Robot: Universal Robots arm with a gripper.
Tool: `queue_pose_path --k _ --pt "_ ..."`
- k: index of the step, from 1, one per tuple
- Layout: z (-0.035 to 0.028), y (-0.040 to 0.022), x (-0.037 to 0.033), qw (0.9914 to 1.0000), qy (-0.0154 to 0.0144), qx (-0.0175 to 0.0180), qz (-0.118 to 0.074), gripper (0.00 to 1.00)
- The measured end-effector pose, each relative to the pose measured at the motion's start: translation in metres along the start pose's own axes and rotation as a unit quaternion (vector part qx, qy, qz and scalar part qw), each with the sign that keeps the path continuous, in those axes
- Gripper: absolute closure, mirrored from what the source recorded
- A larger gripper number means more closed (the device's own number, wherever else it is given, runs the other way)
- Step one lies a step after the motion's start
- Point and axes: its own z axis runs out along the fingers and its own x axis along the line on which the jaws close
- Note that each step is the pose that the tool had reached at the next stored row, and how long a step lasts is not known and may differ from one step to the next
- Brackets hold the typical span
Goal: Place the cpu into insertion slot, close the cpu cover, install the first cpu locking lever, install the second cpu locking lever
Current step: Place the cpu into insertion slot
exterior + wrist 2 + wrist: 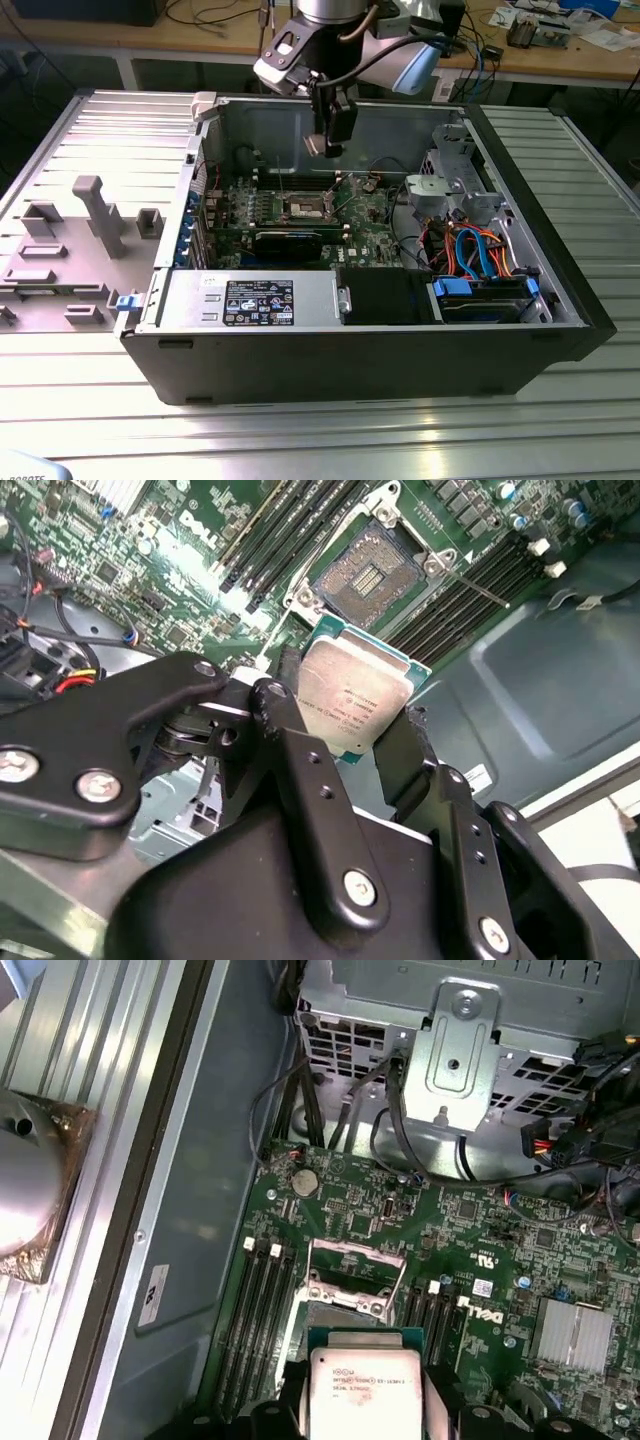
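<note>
My gripper (345,735) is shut on the cpu (352,702), a flat square chip with a dull silver top and green edge, gripped by two opposite edges between black fingers (290,730). In the exterior view the gripper (325,148) hangs inside the open computer case, above the insertion slot (305,208). The insertion slot (365,578) lies open on the green board, its dark centre bare. The cpu (365,1390) is above and just short of the slot (345,1310). The cpu cover (355,1260) stands swung up behind the socket. Thin locking levers (480,583) stick out beside the socket.
Long memory slots (455,595) flank the socket on both sides. A black expansion card (290,243) lies across the board. A metal drive cage (460,1050) and bundles of cables (470,250) fill one side of the case. A grey fixture tray (70,250) sits on the exterior view's left.
</note>
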Motion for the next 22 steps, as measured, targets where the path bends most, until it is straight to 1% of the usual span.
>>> queue_pose_path --k 2,4,7,12,13,14,17,19,22 --pt "0.001 -0.0001 0.0 0.99985 -0.0011 -0.0002 0.017 0.46" --pt "0.0019 -0.0001 0.0 0.9996 -0.0018 -0.0004 0.028 0.46" --pt "0.003 -0.0002 -0.0001 0.99889 -0.0031 -0.0006 0.047 0.46" --pt "0.0048 -0.0016 0.0001 0.99784 -0.0044 -0.0009 0.065 0.46" --pt "0.0053 -0.0016 0.0001 0.99756 -0.0046 -0.0009 0.07 0.46" --pt "0.0064 -0.0017 0.0001 0.99686 -0.0052 -0.0006 0.079 0.46" --pt "0.0081 -0.0022 0.0001 0.99547 -0.006 0.0006 0.095 0.46" --pt "0.0083 -0.0029 0.0003 0.99525 -0.006 0.0008 0.097 0.46" --pt "0.0085 -0.003 0.0003 0.99522 -0.0053 0.0006 0.098 0.46"
